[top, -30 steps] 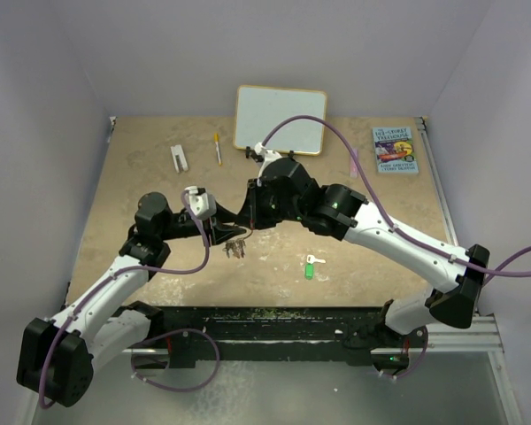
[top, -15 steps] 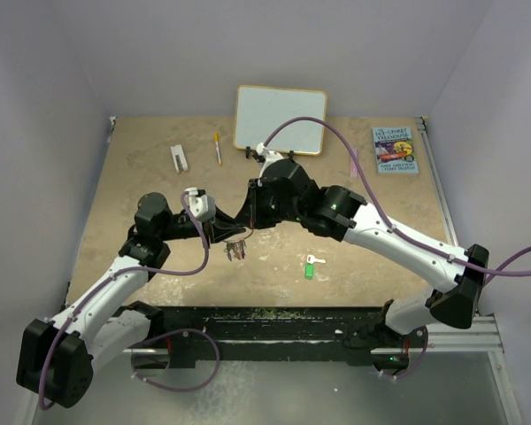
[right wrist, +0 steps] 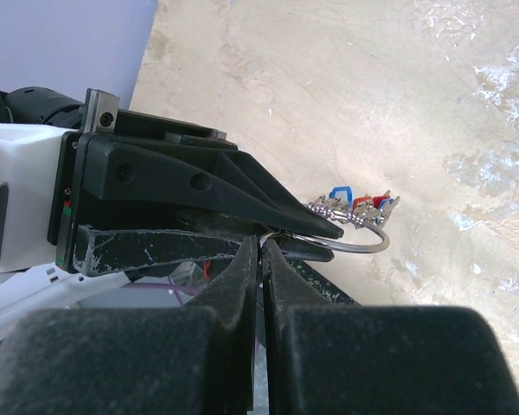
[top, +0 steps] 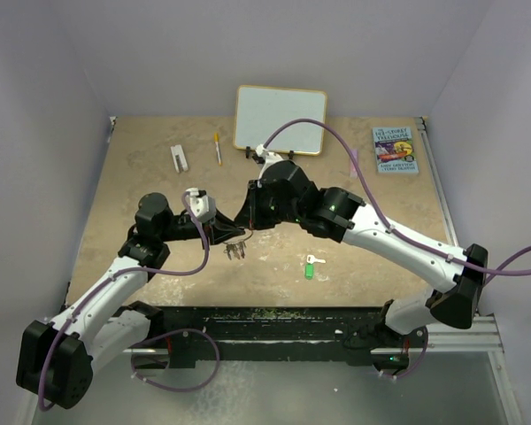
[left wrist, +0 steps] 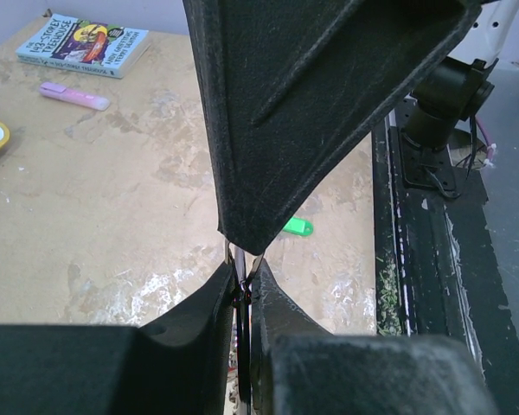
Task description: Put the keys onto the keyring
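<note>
The keyring point(right wrist: 365, 245) is a thin silver wire ring carrying small keys point(right wrist: 355, 207) with red and blue tags. In the top view the keys point(top: 236, 251) hang well above the table between the two grippers. My left gripper point(top: 219, 232) is shut on the ring's wire, seen edge-on between its jaws in the left wrist view point(left wrist: 243, 278). My right gripper point(top: 246, 222) meets it tip to tip and is shut on the ring's wire point(right wrist: 261, 245). A loose key with a green tag point(top: 310, 266) lies on the table to the right; it also shows in the left wrist view point(left wrist: 296, 227).
A white framed board point(top: 280, 118) stands at the back. A yellow pen point(top: 218, 148) and a small white object point(top: 178, 158) lie at the back left. A book point(top: 395, 149) and a pink marker point(top: 354, 162) lie at the back right.
My left gripper has closed on the ring, with my right gripper still pinched on it. The green-tagged key has not moved.
</note>
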Robot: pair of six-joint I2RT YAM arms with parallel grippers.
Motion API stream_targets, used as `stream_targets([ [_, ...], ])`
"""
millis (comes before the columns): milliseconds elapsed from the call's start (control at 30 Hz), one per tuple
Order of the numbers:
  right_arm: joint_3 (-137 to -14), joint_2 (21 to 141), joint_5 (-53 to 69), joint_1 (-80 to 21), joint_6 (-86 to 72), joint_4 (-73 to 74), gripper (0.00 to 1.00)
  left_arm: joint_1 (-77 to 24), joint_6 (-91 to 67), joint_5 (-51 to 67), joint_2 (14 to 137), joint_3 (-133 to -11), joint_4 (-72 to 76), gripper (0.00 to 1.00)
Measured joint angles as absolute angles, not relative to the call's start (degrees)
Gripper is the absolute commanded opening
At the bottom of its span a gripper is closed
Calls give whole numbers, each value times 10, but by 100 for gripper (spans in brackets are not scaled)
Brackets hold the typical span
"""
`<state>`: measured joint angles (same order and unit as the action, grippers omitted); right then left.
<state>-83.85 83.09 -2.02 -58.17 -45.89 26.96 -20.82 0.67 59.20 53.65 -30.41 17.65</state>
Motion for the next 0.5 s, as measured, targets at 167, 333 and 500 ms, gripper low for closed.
stream_targets([
  [167,-828,823,-20,-582,-462,268,16,-208,11,600,536,-306,165,4],
  [333,-827,816,-20,-582,-469,267,22,-208,35,606,536,-319,130,4],
  [500,-826,795,-27,-582,-470,267,29,-208,56,609,536,-325,104,4],
])
